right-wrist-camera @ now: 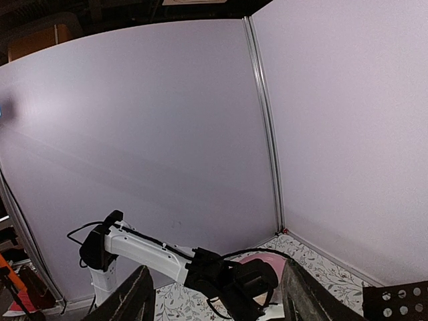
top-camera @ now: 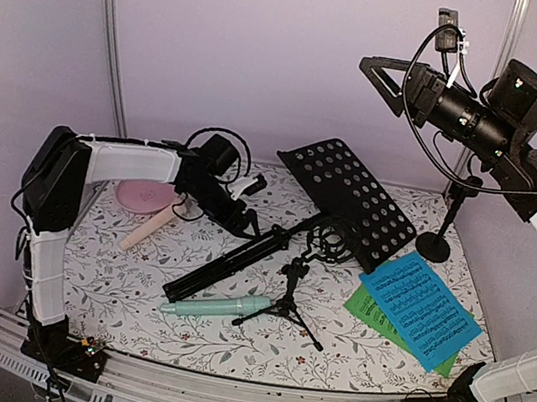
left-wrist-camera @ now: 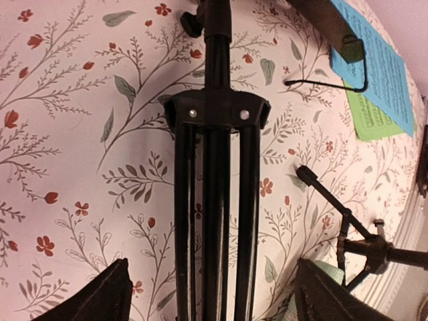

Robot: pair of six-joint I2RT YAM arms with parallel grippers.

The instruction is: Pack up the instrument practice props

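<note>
1. The left gripper [top-camera: 245, 224] was low over the floral table [top-camera: 226, 351], near the middle of the scene.
2. In the left wrist view, its fingers [left-wrist-camera: 100, 294] stood wide apart, one on each side of the folded tripod legs [left-wrist-camera: 214, 221]. A gap showed on both sides, so the jaws were open and gripped nothing.
3. The black perforated music rack [top-camera: 350, 195] lay on the table. Its plate was tilted up toward the back right, and its folded legs ran toward the front left.
4. The right gripper [top-camera: 377, 81] was raised high above the back right of the table, well apart from every prop. The right wrist view showed its fingers [right-wrist-camera: 134, 297] spread with only the wall and the far arm between them, so it was open and empty.
5. The mint microphone [top-camera: 217, 307] lay flat near the front edge, just beside the foot end of the folded legs.
6. A small black tripod [top-camera: 289, 300] stood upright just right of the mint microphone.
7. The beige microphone [top-camera: 148, 229] lay at the left, with its far end at a pink disc [top-camera: 138, 194].
8. The blue music sheet [top-camera: 420, 305] lay at the front right, overlapping the green music sheet [top-camera: 377, 323] beneath it.
9. A round-base stand [top-camera: 436, 244] stood upright at the back right, beside the rack's plate.
</note>
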